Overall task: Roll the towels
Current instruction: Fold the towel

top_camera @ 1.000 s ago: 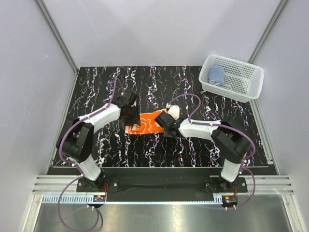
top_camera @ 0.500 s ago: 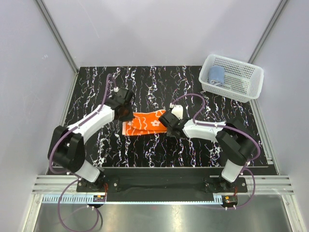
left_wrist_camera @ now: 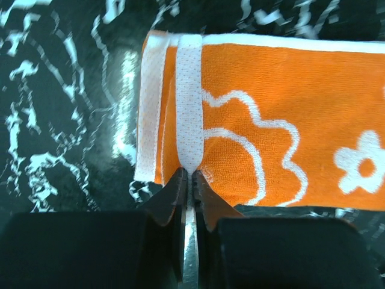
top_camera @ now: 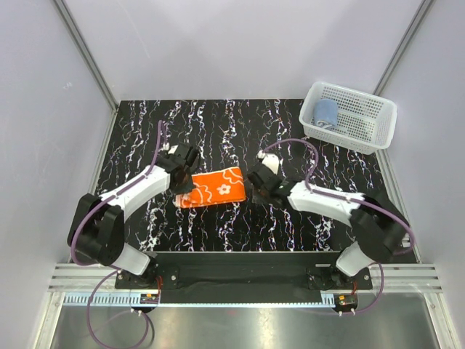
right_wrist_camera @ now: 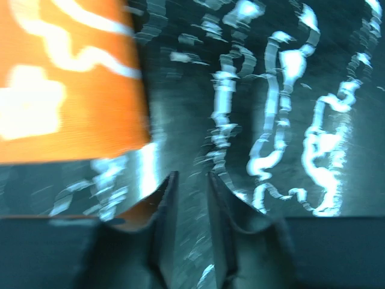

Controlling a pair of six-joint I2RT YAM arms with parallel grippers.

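1. Right now the orange towel lies flat across the middle of the counter. The blue towel sits as a roll inside the white basket at the far right corner.
2. My left tool is clenched at the orange towel's left end, tips meeting on the near edge of the white hem. I judge it has nipped the cloth, though only a sliver of it.
3. My right tool is released, with a narrow gap and only bare counter showing through. It hangs just beside the towel's right end, not on it.
4. Risk: so shallow a bite could slip off the hem as soon as I start turning it over.
5. Risk: with only the near edge held, the far edge may lag and the roll could start crooked and cone out.
6. Risk: the right end is unpinned, so the cloth may slide over the glossy counter instead of rolling.
7. Count: two towels, one orange and one blue; one basket; two tools.
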